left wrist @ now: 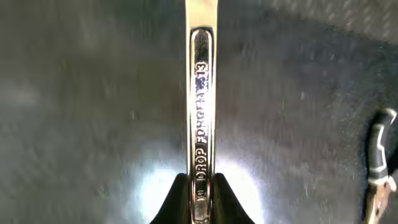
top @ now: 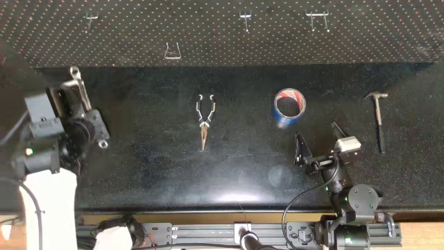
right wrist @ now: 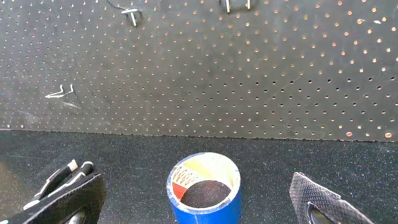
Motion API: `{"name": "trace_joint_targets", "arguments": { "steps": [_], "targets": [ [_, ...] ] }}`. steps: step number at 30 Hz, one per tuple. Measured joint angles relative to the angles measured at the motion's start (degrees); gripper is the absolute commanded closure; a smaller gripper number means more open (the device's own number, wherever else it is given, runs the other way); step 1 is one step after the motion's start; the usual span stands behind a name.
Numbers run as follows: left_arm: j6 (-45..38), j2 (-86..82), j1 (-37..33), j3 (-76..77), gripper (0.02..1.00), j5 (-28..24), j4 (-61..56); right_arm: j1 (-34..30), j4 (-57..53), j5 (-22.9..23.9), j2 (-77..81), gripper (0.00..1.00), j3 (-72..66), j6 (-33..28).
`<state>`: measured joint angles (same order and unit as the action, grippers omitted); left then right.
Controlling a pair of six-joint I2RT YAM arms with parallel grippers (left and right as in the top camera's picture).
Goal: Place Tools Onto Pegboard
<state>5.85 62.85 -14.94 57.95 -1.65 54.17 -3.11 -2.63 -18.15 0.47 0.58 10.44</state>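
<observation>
Saw the wrench at the upper left of the top view, just below the pegboard's lower edge. Found it pinched by the shank between the closed fingers of the left gripper, its bright steel running straight out from the pads over the dark table. Noted the pliers lying flat at centre frame, nose toward the bottom edge and handles toward the pegboard. Spotted the blue tape roll right of centre, well apart from the pliers. Saw the hammer at the far right, head toward the board. Found the right gripper at lower right, fingers spread wide, just below the tape and not touching it. Noted wire hooks spaced along the upper part of the board.
</observation>
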Motion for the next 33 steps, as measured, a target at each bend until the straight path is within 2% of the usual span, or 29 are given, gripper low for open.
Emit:
{"name": "trace_joint_targets", "arguments": {
  "steps": [3,6,8,16,33],
  "targets": [
    [3.7,-1.4,0.0,-6.0,0.991,-1.8,-1.3,0.0,0.0,0.0,0.0,0.025,0.0,0.0],
    [1.3,-1.5,3.0,-6.6,0.989,-2.5,-15.4,0.0,0.0,0.0,0.0,0.027,0.0,0.0],
    [-3.3,-1.4,5.7,-6.7,0.989,-2.5,-25.3,0.0,0.0,0.0,0.0,0.025,0.0,0.0],
    [-5.8,0.6,7.2,-7.6,0.989,3.5,-30.7,0.0,0.0,0.0,0.0,0.025,0.0,0.0],
    [-4.1,14.5,7.3,-7.3,0.991,4.2,-42.2,0.0,0.0,0.0,0.0,0.025,0.0,0.0]
  ]
}}
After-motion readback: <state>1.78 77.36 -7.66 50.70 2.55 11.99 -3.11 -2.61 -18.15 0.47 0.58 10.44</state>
